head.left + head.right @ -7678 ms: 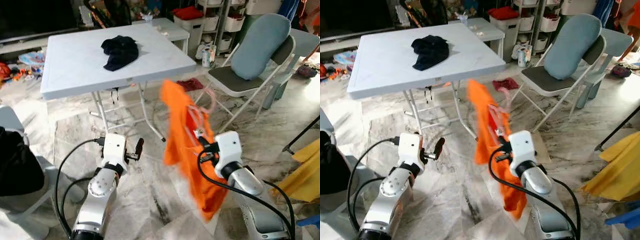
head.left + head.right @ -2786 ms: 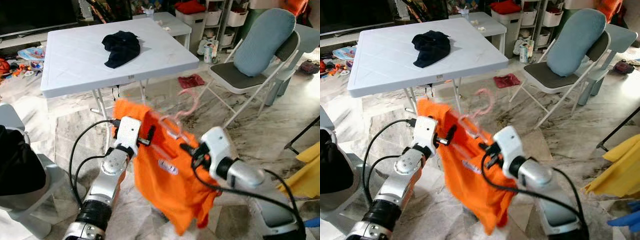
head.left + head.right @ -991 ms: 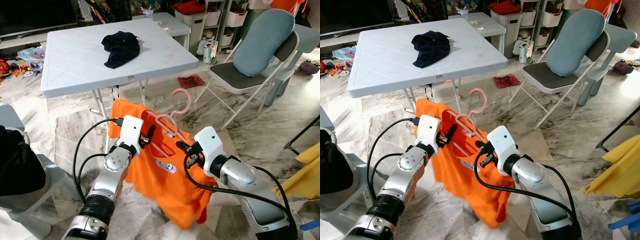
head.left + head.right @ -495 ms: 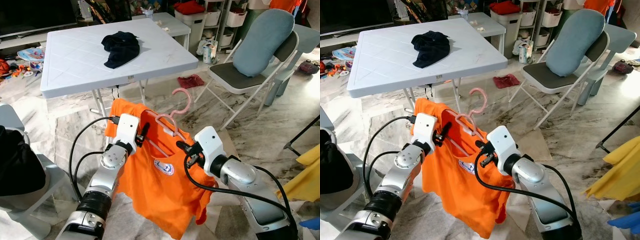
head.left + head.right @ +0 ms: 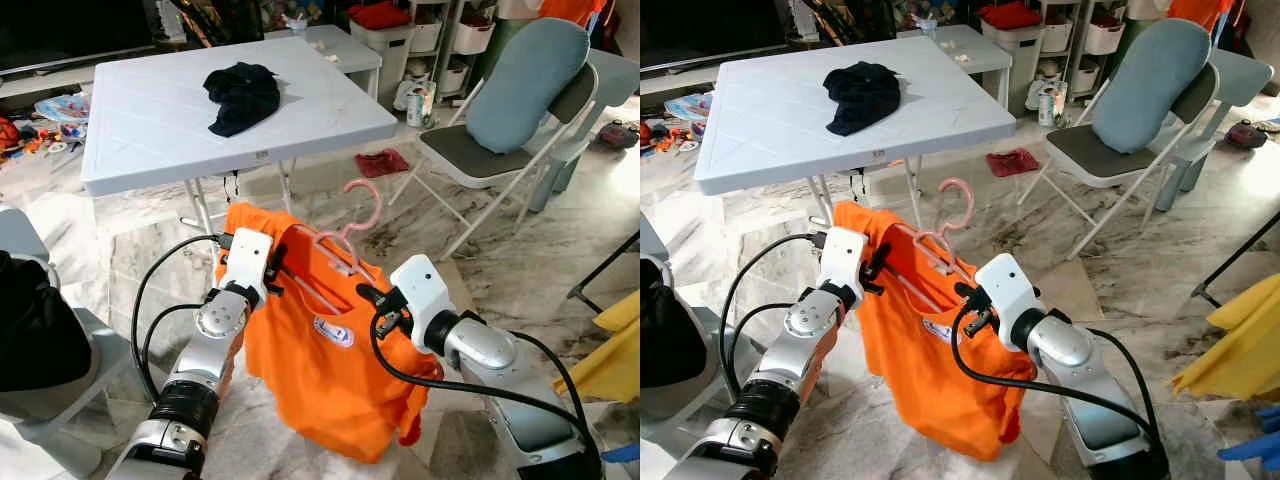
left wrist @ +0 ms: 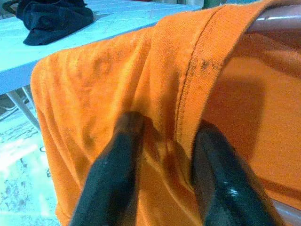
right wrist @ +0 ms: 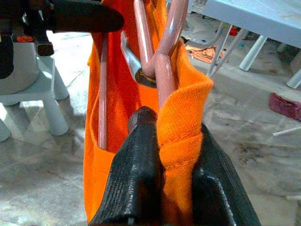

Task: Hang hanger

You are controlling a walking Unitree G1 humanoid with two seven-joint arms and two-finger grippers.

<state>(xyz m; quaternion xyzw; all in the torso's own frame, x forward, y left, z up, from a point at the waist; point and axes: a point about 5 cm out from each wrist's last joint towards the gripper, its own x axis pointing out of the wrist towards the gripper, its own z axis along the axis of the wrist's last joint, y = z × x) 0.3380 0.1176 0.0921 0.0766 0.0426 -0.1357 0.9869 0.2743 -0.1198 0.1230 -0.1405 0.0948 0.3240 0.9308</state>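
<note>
An orange T-shirt [image 5: 320,370] hangs on a pink hanger [image 5: 345,250] between my two arms, above the marble floor. The hanger's hook [image 5: 362,205] sticks up over the collar. My left gripper [image 5: 272,268] is shut on the shirt's left shoulder; in its wrist view the black fingers [image 6: 117,174] pinch the orange cloth beside the hem. My right gripper [image 5: 366,296] is shut on the right shoulder, where the fingers [image 7: 138,155] clamp a fold of cloth just below the hanger's pink bars [image 7: 162,66].
A white folding table [image 5: 150,120] with a black garment [image 5: 240,95] stands just beyond the shirt. A folding chair [image 5: 480,160] with a blue cushion is at the right rear, red cloth [image 5: 383,162] on the floor, a grey chair [image 5: 60,400] at left, yellow fabric [image 5: 612,350] at right.
Several seconds ago only the right gripper held the shirt. The left gripper then took the left shoulder and, in the last second, drew it slightly left; the hem swung.
</note>
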